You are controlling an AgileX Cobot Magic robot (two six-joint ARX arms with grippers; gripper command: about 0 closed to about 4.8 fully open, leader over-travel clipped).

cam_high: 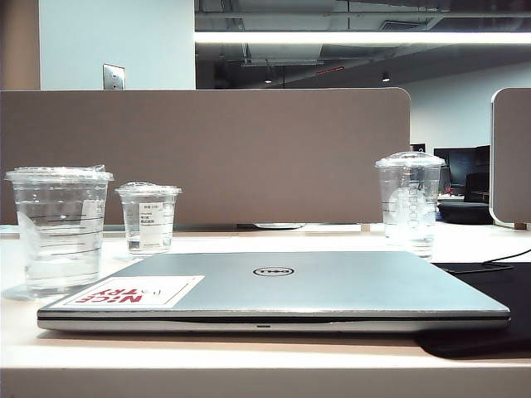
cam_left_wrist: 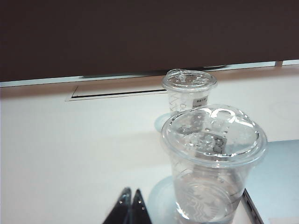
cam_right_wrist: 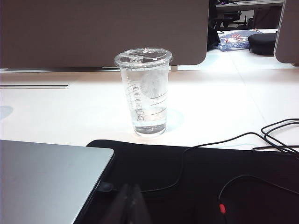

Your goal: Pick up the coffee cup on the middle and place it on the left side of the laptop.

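Left to right on the white desk (cam_high: 249, 356): flat-lidded coffee cup (cam_high: 60, 230) beside the laptop's (cam_high: 274, 294) left front corner, by the "NICE TRY" sticker (cam_high: 133, 292). Small labelled cup (cam_high: 148, 217) stands behind it. Dome-lidded cup (cam_high: 409, 201) stands far right, behind the black mat (cam_right_wrist: 196, 182). Left gripper (cam_left_wrist: 130, 205) low near the coffee cup, fingers pressed together, empty. Right gripper (cam_right_wrist: 129, 203) over the mat, fingers together, holding nothing.
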